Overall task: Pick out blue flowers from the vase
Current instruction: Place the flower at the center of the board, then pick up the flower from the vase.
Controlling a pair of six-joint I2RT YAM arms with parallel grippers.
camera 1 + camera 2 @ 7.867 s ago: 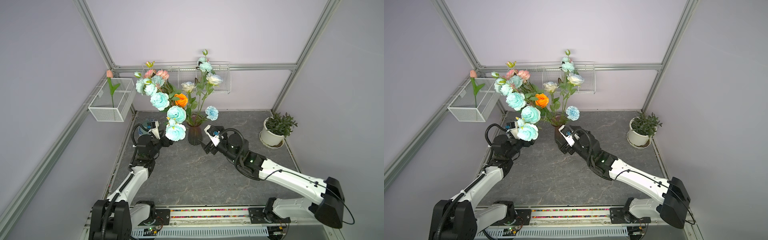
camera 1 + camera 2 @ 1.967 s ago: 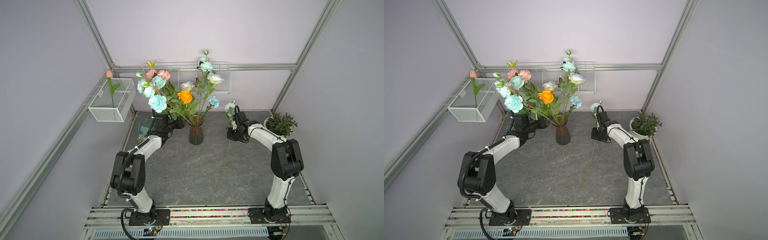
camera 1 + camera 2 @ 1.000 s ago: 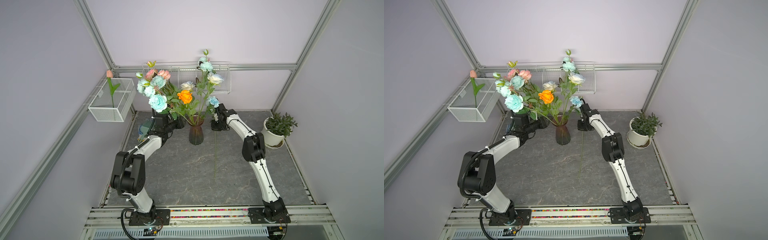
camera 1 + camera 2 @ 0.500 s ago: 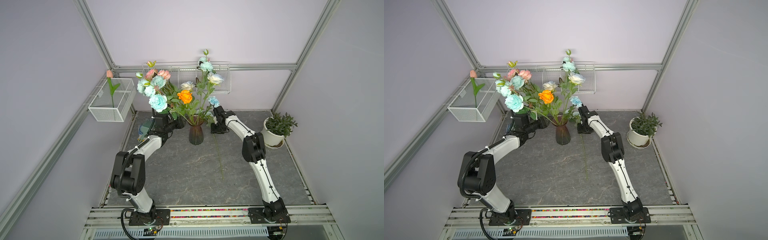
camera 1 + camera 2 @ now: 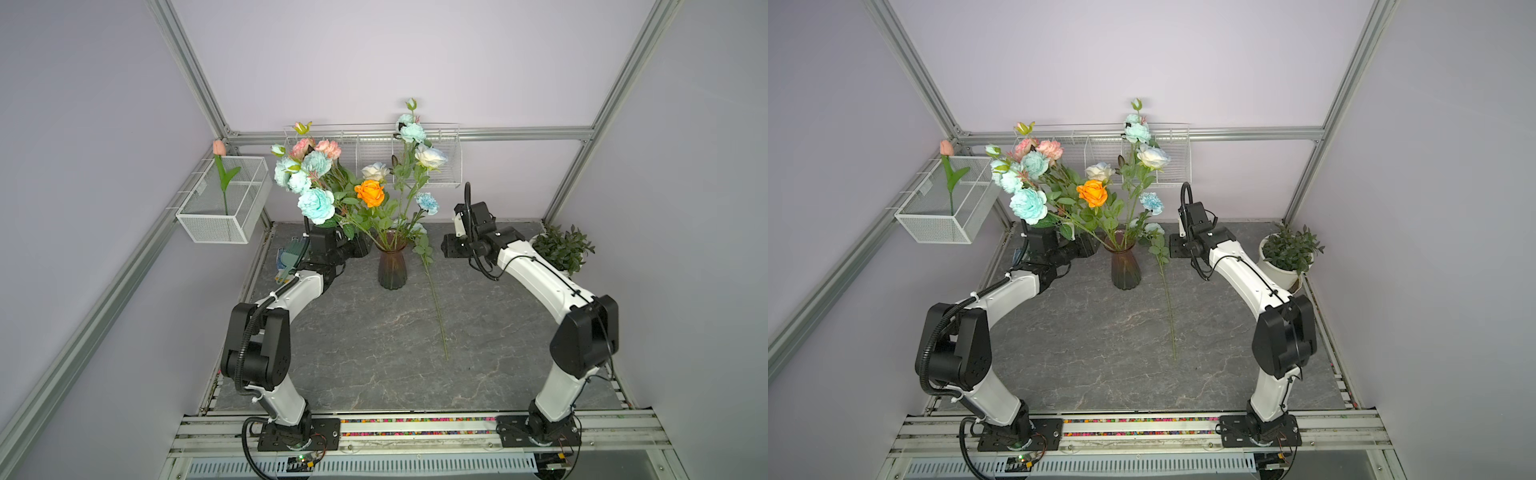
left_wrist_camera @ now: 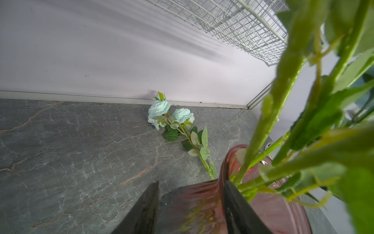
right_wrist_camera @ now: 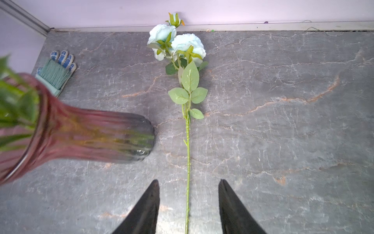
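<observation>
Grey stone tabletop [image 5: 374, 353]: vase [image 5: 392, 270], blue flower stem [image 7: 189, 81], glove [image 7: 55, 71], potted plant [image 5: 561, 249]

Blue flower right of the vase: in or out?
Out. The blue flower lies flat on the table beside the vase, its stem fully outside it.

The vase [image 5: 392, 266] is dark brownish purple with upright ribs; close up it shows see-through reddish pink. The ruffled flowers [image 5: 316, 204] on the far left of the bunch are pale aqua, beside pink carnations [image 5: 328, 146] and one orange rose [image 5: 370, 192]. The loose stem [image 7: 188, 141] lying right of the vase is green with pale blue-white heads. The table [image 5: 374, 340] is grey stone-patterned, veined white and rust. A glove [image 7: 56, 71] at far left is green, its white fingertips dotted blue. The walls [image 5: 415, 62] are lilac, the baskets [image 5: 208, 226] white wire mesh, the pot [image 5: 1277, 272] white with a dark green plant [image 5: 1289, 249], and the arms [image 5: 536, 274] white and black.
</observation>
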